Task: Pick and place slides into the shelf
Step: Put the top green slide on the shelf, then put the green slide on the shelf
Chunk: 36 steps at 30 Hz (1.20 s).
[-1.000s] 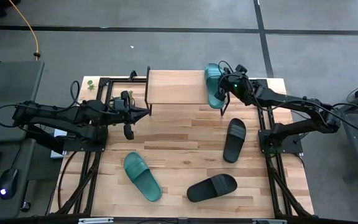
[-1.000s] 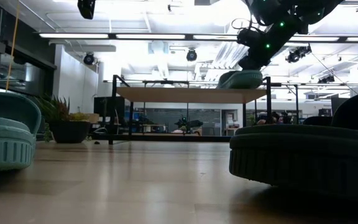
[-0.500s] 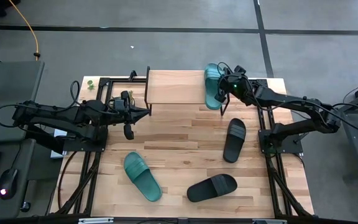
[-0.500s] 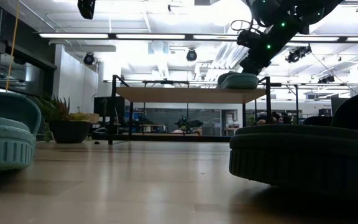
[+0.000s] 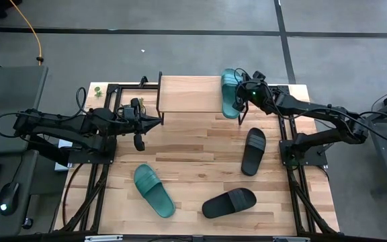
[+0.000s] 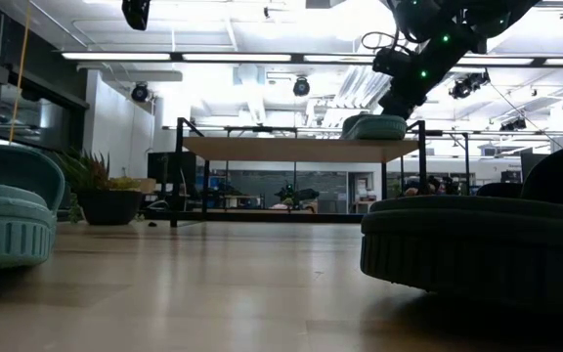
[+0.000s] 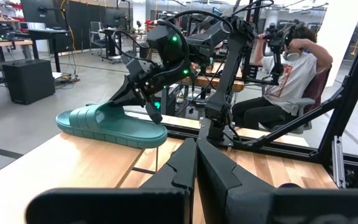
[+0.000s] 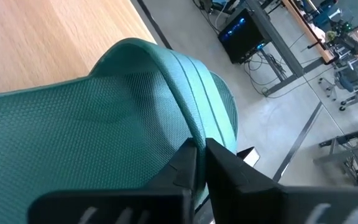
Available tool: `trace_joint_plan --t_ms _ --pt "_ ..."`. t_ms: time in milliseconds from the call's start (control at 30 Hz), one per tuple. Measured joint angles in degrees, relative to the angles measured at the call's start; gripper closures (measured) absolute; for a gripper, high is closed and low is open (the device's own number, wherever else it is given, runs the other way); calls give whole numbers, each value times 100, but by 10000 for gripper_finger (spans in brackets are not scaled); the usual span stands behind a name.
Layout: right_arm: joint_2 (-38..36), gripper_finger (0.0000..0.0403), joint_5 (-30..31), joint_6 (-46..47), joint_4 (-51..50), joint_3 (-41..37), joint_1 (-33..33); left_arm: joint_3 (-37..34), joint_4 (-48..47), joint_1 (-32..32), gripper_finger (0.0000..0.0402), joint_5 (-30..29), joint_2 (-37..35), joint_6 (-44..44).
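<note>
Now the right pincer is starting to let go of a teal slide on the shelf at upper centre; this placement is almost finishing. The left pincer, closed, is waiting nearby.

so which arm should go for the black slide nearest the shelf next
Right. The right gripper is at the shelf with the teal slide, close to the black slide; the left gripper waits across the table.

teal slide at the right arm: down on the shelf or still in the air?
Down on the shelf. The low view shows the teal slide flat on the plank's right end, with the right gripper at its edge.
</note>
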Motion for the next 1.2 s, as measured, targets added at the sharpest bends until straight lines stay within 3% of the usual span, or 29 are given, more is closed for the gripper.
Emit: trace_joint_plan --t_ms 267,433,967,1200 --pt "2 297 180 7 -47 1 0 0 0 -2 399 1 -1 0" --pt "-6 268 184 128 -52 1 0 0 0 0 399 1 -1 0" --pt "-876 263 192 182 -181 -1 654 0 -2 0 399 0 -1 0" --pt "-1308 263 -23 784 -182 -1 1129 0 -167 -1 399 1 -1 8"
